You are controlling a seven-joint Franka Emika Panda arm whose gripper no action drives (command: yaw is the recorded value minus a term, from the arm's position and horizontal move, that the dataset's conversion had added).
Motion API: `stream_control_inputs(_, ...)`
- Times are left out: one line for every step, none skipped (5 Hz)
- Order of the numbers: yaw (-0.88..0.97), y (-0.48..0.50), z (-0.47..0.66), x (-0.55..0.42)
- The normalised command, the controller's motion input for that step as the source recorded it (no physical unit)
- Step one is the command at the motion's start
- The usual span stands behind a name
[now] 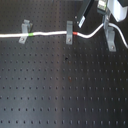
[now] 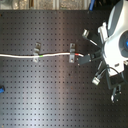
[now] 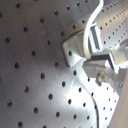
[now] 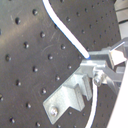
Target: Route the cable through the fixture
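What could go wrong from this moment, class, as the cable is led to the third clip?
1. The cable bends sharply at the fixture in the first exterior view; it may slip off rather than seat.
2. The red band sits right beside the middle clip; further pulling could snag it there or lift the cable out.

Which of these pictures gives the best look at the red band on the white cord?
The first exterior view: the red band on the cable shows clearly, just past the middle clip. The second exterior view shows it smaller, beside that clip. Neither wrist view shows it, only bare white cable.
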Motion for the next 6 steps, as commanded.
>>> stream_control_inputs(0.43, 0.05, -0.54, 0.01)
stream_control_inputs(0.45, 0.223, -0.4, 0.139)
stream_control_inputs(0.38, 0.281, -0.23, 0.147)
stream_control_inputs(0.28, 0.267, 0.24, -0.017)
stream_control_inputs(0.23, 0.21, 0.5, -0.081)
stream_control_inputs(0.0, 0.217, 0.33, -0.064)
